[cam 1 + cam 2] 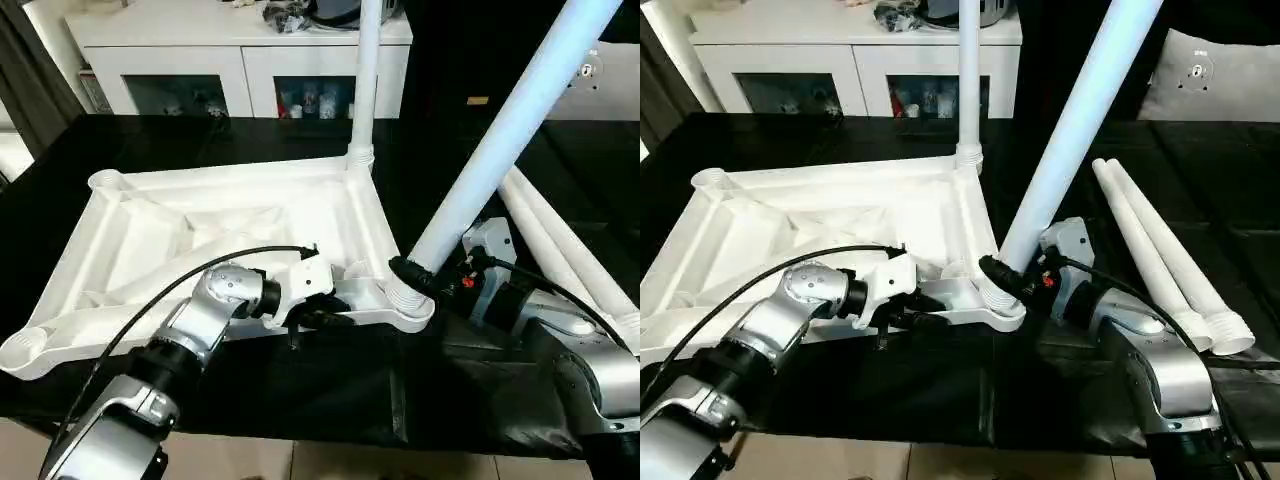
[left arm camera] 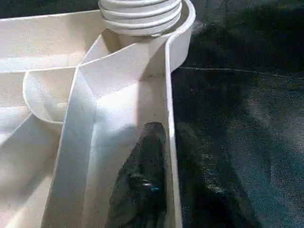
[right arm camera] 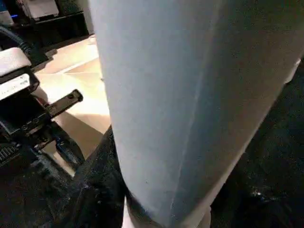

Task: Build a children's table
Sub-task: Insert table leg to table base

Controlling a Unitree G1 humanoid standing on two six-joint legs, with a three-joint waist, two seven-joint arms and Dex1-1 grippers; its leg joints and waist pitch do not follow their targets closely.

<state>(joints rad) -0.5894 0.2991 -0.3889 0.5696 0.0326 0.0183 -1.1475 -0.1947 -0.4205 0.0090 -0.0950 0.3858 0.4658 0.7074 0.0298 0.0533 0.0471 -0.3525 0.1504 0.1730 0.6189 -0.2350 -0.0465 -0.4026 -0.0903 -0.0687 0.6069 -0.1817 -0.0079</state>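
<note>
Main risk: the second leg (image 1: 500, 140) sits tilted in the near-right corner socket (image 1: 408, 300), leaning toward 1 o'clock instead of standing straight like the leg already fitted (image 1: 364, 75) at the far-right corner. If it is turned or pushed at that angle, the ribbed end will likely bind or cross-thread, or pop out of the socket. A leg that long gives a lot of leverage, so a slip could also kick the whole table top (image 1: 215, 235) sideways on the black cloth (image 1: 330, 400).

Second risk: the left gripper (image 1: 318, 318) pinches only the thin near rim of the top. If the right arm loads the leg hard, that rim grip may slide and the top rotates.

Pose:
- Right gripper (image 1: 415, 278) is clamped around the base of the tilted leg, just above the socket, at about 4 o'clock in the head view. Forearm comes in from 5 o'clock, wrist bent up toward the leg.
- Left gripper is closed on the rim, one finger (image 2: 142, 175) inside the wall, the other outside. Left forearm reaches in from 7 o'clock, wrist rolled to the right.

Table top lies upside down at centre-left, ribs up, two left sockets open. Two spare legs (image 1: 1160, 255) lie side by side on the cloth at 3 o'clock, apart from both grippers.
</note>
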